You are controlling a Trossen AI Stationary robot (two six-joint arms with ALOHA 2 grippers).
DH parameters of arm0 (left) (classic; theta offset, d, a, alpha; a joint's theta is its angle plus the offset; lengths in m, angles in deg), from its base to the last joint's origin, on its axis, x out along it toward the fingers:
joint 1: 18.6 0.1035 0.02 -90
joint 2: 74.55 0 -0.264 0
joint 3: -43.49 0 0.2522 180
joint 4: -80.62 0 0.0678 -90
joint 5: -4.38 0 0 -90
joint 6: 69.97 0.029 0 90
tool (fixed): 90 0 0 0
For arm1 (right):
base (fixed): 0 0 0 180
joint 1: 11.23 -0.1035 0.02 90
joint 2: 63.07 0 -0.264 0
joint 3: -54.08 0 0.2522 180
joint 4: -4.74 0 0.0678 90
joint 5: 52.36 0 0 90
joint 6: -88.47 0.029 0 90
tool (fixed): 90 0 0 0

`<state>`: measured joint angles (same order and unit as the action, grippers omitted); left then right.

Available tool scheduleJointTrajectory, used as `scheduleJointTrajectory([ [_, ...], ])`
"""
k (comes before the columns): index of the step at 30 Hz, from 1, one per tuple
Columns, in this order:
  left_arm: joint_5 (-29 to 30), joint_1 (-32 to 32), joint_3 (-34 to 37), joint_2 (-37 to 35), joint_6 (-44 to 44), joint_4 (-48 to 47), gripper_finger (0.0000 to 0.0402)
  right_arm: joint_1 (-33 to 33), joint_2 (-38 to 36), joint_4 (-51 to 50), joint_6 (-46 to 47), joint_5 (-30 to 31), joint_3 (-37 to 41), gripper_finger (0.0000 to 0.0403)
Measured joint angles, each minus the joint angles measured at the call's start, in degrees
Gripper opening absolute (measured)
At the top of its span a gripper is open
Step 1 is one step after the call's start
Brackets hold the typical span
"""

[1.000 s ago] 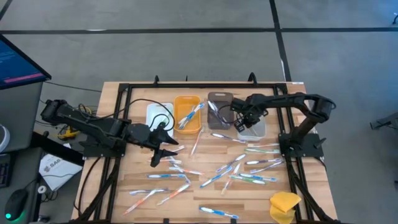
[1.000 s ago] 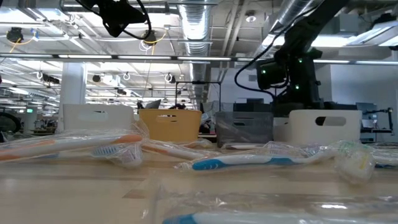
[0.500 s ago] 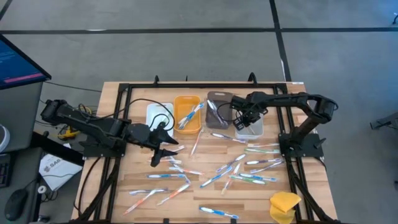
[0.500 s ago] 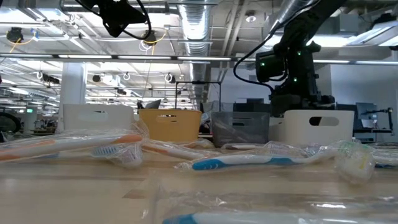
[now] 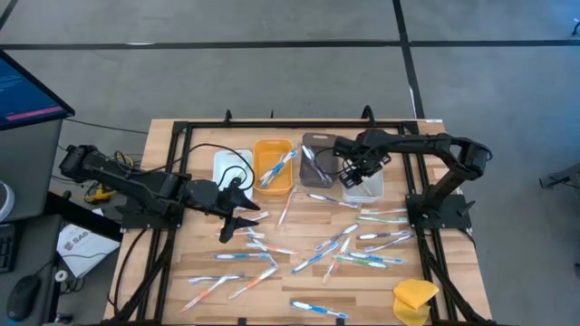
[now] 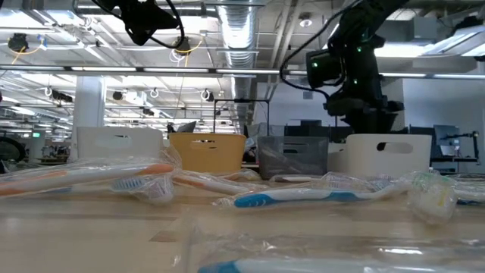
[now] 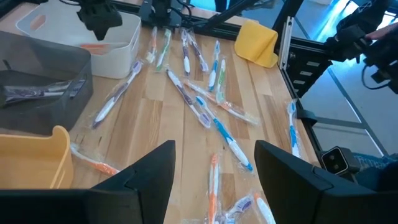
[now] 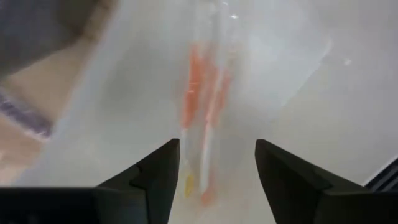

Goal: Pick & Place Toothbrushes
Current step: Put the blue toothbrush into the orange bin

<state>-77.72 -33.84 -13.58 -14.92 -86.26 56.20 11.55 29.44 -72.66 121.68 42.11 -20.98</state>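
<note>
Starting closest to the front edge of the table [image 5: 272, 290]: a yellow sponge-like lump [image 5: 415, 299] sits off in the corner, clearly not part of the sort. Ahead of it the toothbrushes [image 5: 326, 252] are scattered loose across the wood, most in clear wrappers, pointing every which way, so each needs its own pick.

Left gripper [image 5: 237, 215] hovers over the left part of that scatter, fingers spread wide and holding nothing. Looks like it's waiting or lining up on a brush.

Further back is the row of bins: white bin [image 5: 228, 167], orange bin [image 5: 273, 167] with a couple of brushes already in it, grey bin [image 5: 318, 161], then another white bin [image 5: 366, 186]. Seems like sorting by handle colour, as a guess.

Right gripper [image 5: 355, 170] is over that far white bin, fingers apart with nothing between them. Its wrist camera looks straight down at an orange-handled toothbrush [image 8: 198, 106] lying on the bin floor, free of the fingers, so I'd say that drop is done
</note>
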Motion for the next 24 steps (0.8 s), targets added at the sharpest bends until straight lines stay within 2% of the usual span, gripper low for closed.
scheduleJointTrajectory([
  [10,-0.2,0.0,0.0,0.0,0.0,0.0,0.0213,-5.1,-3.7,-8.1,0.1,0.0,-7.3,0.0210],
  [24,-0.1,0.0,0.0,0.0,-0.5,0.2,0.0213,-17.2,-23.7,-12.7,-0.3,5.1,-7.6,0.0211],
])
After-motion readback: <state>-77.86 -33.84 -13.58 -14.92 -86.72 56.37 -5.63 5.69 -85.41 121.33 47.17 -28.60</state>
